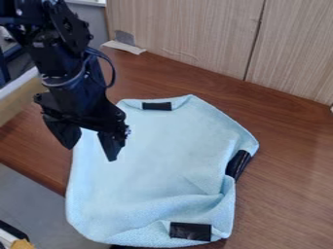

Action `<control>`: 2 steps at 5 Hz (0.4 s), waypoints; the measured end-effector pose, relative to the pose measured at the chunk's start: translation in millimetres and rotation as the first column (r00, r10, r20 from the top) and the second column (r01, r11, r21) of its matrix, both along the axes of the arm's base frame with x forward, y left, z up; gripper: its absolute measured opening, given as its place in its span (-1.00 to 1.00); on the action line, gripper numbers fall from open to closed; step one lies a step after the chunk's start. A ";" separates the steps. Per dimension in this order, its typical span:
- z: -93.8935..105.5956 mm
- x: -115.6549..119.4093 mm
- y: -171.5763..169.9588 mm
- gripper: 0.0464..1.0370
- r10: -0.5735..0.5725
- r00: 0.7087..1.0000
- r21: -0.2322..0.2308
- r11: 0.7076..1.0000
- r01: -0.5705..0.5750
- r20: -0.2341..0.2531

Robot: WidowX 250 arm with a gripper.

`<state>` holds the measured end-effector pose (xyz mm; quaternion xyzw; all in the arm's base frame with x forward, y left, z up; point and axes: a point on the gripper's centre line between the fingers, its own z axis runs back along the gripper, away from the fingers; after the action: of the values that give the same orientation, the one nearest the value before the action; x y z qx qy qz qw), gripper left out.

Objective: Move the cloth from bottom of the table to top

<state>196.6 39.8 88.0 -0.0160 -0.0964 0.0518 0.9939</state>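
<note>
Pale blue cloth [153,160] lies spread on the brown worktop [286,180], out from the wood-grain panel [189,29], its long axis running roughly away from the panel. Its farthest end from the panel overhangs the worktop's edge at one corner. Black pincer [91,151] open, fingers parted and pointing down, at the cloth's left margin as the camera sees it: one finger by the border, the other above the fabric. Contact not certain from this angle. Most of the cloth lies to the right of the pincer and farther out from the panel. Black patches: one on the panel-side end [157,106], one on the right side, one on the outer end beside a rumpled fold. No container involved; cloth directly on the worktop. Judgement: grip still to be made, then a drag toward the panel. Limp fabric may bunch or slip if pinched shallowly.
</note>
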 end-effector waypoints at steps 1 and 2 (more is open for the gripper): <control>-4.7 -0.6 -1.0 0.93 -0.003 1.000 -0.004 1.000 0.003 -0.016; -31.3 11.7 -15.6 0.93 -0.085 0.995 -0.010 0.996 0.084 -0.058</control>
<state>208.3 24.1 56.7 -0.0225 -0.0665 0.0105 0.9975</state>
